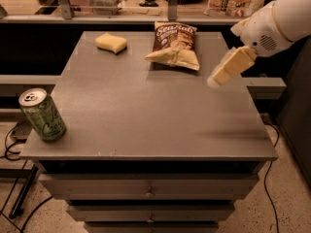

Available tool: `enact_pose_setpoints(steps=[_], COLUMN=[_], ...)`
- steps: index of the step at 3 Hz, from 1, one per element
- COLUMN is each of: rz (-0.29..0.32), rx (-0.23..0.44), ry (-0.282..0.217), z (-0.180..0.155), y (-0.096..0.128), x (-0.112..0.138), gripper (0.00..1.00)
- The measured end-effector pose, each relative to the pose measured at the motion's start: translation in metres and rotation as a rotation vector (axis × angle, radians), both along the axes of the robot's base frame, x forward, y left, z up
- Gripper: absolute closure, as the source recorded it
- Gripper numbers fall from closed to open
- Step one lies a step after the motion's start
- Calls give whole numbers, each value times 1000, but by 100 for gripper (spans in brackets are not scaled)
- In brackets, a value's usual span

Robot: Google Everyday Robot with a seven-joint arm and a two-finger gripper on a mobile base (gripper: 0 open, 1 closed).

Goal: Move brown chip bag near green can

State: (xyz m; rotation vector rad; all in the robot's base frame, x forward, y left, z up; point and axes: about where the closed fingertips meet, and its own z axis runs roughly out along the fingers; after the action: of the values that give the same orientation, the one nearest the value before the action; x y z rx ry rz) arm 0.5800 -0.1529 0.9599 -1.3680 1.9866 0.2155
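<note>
Presently we see the crinkly brown chip bag (173, 45) at the flat grey counter (146, 115)'s far edge, the cylindrical green can (42, 114) upright near-left — our pincer (219, 76) hovers right of the bag, wide open and empty.

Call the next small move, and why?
Probably shift the end effector left in view toward the crinkly dark brown chip bag: it hangs to the bag's right, apart from it, while the small green drink can stands at the near-left corner.
</note>
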Motion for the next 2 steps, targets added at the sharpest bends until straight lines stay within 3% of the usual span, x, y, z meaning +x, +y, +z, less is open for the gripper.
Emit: enact_pose_setpoints(steps=[2], rz=[-115], rx=[197], ry=[-62], z=[-24], y=[28], x=[78], gripper=[0])
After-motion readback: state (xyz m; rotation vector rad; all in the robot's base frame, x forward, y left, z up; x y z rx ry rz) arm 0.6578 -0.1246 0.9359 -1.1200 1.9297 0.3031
